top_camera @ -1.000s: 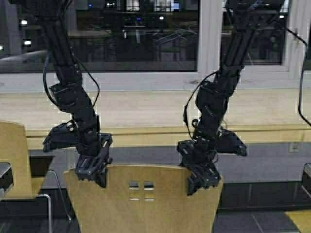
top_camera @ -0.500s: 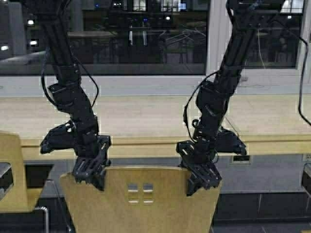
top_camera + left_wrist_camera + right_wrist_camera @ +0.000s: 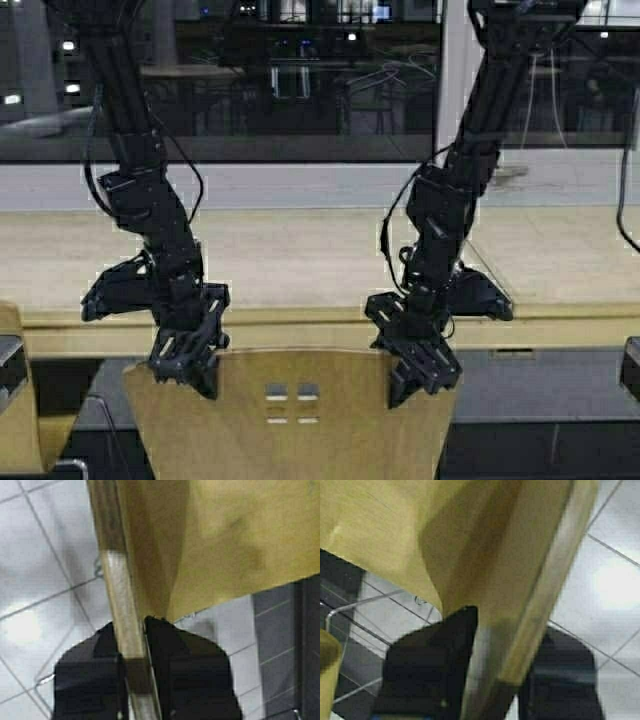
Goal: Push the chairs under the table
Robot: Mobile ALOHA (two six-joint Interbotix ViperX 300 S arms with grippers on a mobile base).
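A mustard-yellow chair stands right before me, its curved backrest with small square cut-outs filling the bottom centre of the high view. My left gripper is shut on the backrest's left top edge, and my right gripper is shut on its right top edge. In the left wrist view the backrest edge runs between the black fingers of the left gripper. The right wrist view shows the same for the right gripper on the chair. The long pale wooden table lies just beyond. Part of a second chair shows at the far left.
A large dark window with a white sill runs behind the table. Below the table top is a grey wall panel. Pale floor tiles show under the chair. Dark objects sit at the left edge and right edge.
The robot has driven forward with the chair held in both grippers. The table's front edge now sits lower and closer in view, and the second chair has slid towards the left edge.
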